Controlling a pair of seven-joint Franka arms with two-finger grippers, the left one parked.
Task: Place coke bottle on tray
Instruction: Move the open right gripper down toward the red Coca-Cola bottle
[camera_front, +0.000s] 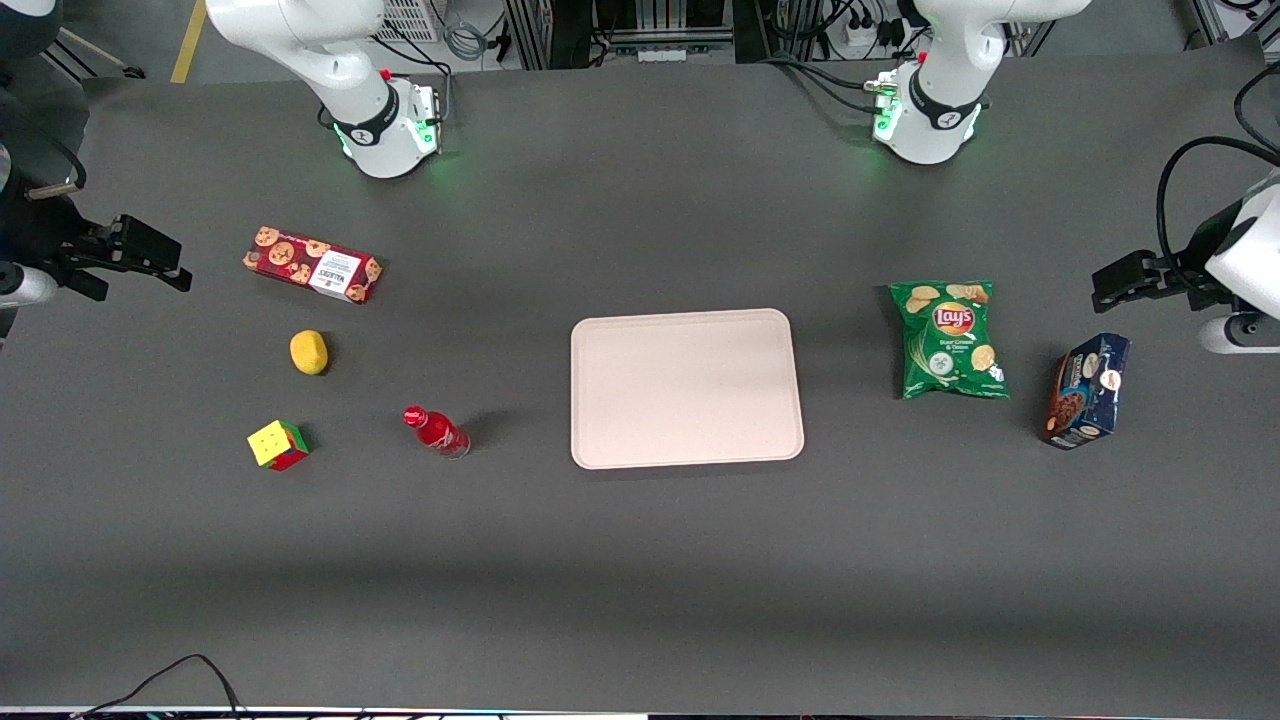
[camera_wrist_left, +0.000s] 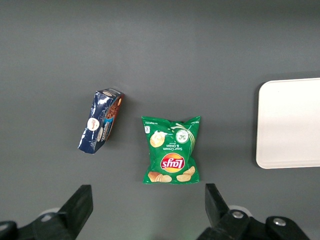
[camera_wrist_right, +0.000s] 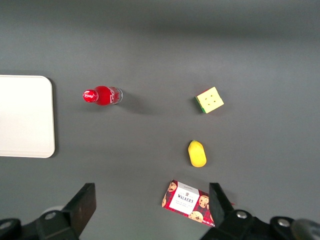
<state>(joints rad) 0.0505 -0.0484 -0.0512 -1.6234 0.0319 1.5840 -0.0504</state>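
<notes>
The coke bottle, small and red with a red cap and clear base, appears to stand upright on the dark table, a short way from the tray toward the working arm's end. The pale pinkish-beige tray lies flat mid-table with nothing on it. My gripper hovers open at the working arm's end of the table, well away from the bottle and holding nothing. The right wrist view shows the bottle, a corner of the tray and the open gripper high above the table.
A red cookie box, a yellow lemon-like object and a colour cube lie between my gripper and the bottle. A green chips bag and a blue box lie toward the parked arm's end.
</notes>
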